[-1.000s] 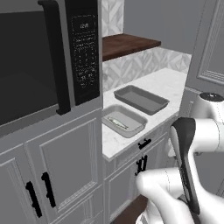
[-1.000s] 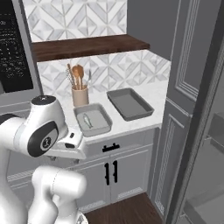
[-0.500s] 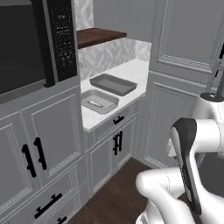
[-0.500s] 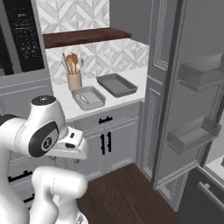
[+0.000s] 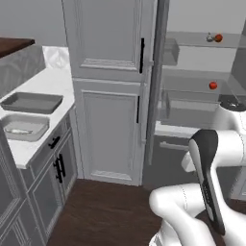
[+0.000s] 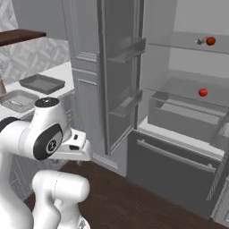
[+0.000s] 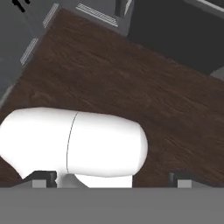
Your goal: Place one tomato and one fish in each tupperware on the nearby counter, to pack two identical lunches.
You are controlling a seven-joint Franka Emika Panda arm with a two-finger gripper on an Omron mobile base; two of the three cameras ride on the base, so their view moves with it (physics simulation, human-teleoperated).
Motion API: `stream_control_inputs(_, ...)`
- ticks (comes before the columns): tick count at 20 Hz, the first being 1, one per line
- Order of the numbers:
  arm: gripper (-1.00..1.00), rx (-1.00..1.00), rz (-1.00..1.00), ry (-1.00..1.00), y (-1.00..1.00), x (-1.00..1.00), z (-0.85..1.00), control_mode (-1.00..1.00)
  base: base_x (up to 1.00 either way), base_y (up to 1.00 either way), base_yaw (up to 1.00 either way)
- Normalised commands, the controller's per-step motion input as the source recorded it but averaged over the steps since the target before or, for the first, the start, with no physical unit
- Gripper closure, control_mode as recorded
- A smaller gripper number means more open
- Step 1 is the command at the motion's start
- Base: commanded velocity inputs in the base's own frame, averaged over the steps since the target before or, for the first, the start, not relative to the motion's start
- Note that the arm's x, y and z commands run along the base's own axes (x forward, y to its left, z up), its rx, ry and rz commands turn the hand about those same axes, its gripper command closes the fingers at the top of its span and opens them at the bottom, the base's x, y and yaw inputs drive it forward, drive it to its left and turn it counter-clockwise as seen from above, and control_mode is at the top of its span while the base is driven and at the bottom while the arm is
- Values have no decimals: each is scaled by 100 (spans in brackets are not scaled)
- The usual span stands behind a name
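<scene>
Tool [image 7: 111,177]: two small dark finger tips, set wide apart with nothing between them, pointed down at the dark brown wooden floor [image 7: 144,83]. Two shallow grey rectangular tupperware trays sit side by side on the white marble-look counter [image 5: 45,84] at far left; the nearer tray [image 5: 24,127] holds a small pale item too indistinct to name, and the farther tray [image 5: 32,102] appears empty. The open grey refrigerator [image 6: 188,112] stands at right. One round red tomato [image 6: 203,92] rests on its middle glass shelf; a second red tomato [image 6: 210,40] lies on the upper shelf, just beside a small greyish object [image 6: 200,41] that cannot be identified.

Step in hand, as judged: approach the refrigerator to collect produce. To do it well, square the base to the open compartment, raise the arm clear of the door shelves [image 6: 127,47], keep the tool spread, and descend on the middle-shelf tomato from the front, closing gently around its widest girth so it does not roll.
</scene>
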Motion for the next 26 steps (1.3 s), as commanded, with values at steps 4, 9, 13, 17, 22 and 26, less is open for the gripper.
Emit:
stream_control_inputs(4, -100, 0, 0, 0, 0, 0, 0, 100, 0, -16, -88)
stream_control_inputs(9, -100, 0, 0, 0, 0, 0, 0, 100, 63, 1, -52)
stream_control_inputs(13, -100, 0, 0, 0, 0, 0, 0, 100, 93, 0, -14)
stream_control_inputs(17, -100, 0, 0, 0, 0, 0, 0, 100, 100, -3, -3)
stream_control_inputs(22, -100, 0, 0, 0, 0, 0, 0, 100, 70, -32, -4)
stream_control_inputs(26, -100, 0, 0, 0, 0, 0, 0, 100, 15, -37, -3)
